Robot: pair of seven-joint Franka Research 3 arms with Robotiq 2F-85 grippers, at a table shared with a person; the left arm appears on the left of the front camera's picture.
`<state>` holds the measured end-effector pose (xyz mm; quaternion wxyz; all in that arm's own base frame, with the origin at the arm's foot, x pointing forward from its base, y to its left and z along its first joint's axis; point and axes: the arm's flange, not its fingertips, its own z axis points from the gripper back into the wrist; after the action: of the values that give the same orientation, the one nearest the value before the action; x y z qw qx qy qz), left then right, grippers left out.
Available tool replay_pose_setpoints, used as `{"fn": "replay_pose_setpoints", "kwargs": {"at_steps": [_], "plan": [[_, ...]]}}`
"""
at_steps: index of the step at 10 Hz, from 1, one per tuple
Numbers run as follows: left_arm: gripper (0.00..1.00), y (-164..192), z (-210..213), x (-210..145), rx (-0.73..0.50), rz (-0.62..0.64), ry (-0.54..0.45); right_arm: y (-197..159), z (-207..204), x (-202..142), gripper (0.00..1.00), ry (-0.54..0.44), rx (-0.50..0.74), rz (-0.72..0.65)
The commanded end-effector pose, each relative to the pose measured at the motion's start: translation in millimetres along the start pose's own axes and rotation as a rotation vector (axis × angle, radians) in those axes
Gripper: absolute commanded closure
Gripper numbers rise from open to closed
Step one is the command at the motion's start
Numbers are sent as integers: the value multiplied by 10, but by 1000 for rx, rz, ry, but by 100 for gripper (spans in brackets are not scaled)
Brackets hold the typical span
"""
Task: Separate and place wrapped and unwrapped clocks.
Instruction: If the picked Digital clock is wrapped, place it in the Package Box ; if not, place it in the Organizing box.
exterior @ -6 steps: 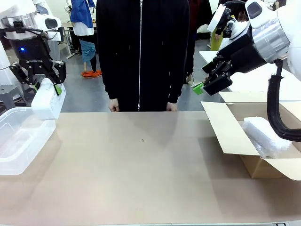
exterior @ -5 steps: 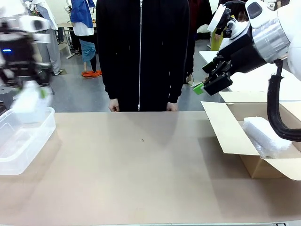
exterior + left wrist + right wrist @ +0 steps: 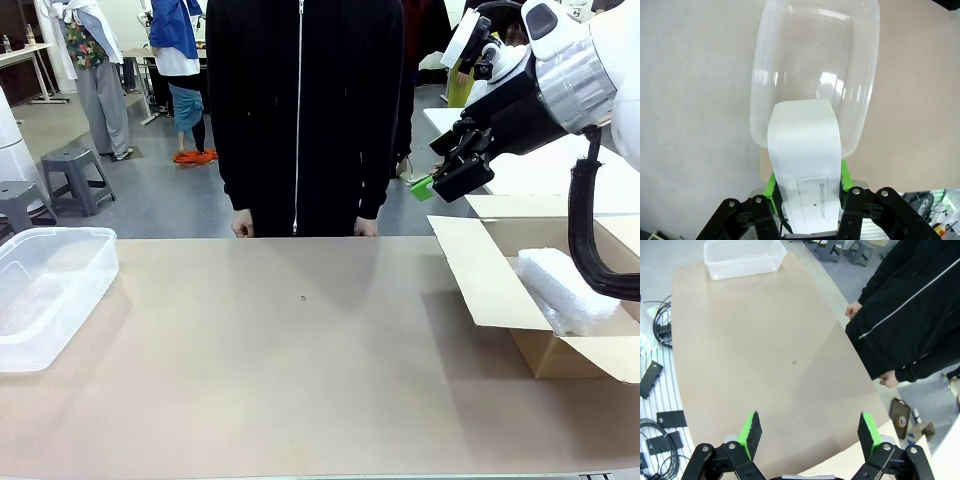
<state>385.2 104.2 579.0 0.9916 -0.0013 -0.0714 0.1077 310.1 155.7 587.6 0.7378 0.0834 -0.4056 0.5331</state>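
Left gripper: the left gripper [image 3: 807, 187] was clenched on the white clock [image 3: 805, 165], its green pads [image 3: 771, 182] pressed against the block's two long sides near its lower end.
White clock: the smooth block stood out from the fingers, long axis running along them and away from the wrist; its near face bore a label reading "SNOOZE/LIGHT", and its far end hung over the near rim of the clear plastic tub [image 3: 812, 65].
Clear plastic tub: it sat on the tabletop [image 3: 690, 100] below the held block, nothing in it; in the front view it [image 3: 50, 290] lay at the tabletop's left edge.
Right gripper: the right gripper [image 3: 807, 432] was spread wide with nothing between its pads, held in the air above the tabletop; in the front view it [image 3: 440, 180] hovered above the rear flap of the cardboard box [image 3: 520, 290].
Wrapped clock: one bubble-wrapped bundle [image 3: 565, 290] lay inside the cardboard box at the right, long axis running from the box's back toward its front right, leaning on the box wall.
Person: a person in a black zipped jacket [image 3: 300, 100] stood at the far side of the tabletop, both hands hanging at its edge.
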Motion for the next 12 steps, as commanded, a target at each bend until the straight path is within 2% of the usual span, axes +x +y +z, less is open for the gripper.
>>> {"fn": "replay_pose_setpoints", "kwargs": {"at_steps": [1, 5, 8, 12], "plan": [[48, -101, -117, 362, 16, -83, -19, -17, -36, -3, 0, -22, 8, -3], [48, -66, -492, 810, 26, -130, -26, -17, -36, -3, 0, -22, 8, -3], [48, -228, -739, 978, 22, -94, -86, -17, -36, -3, 0, -22, 8, -3], [48, -409, -1108, 1159, 11, -70, -64, -17, -36, -3, 0, -22, 8, -3]]}}
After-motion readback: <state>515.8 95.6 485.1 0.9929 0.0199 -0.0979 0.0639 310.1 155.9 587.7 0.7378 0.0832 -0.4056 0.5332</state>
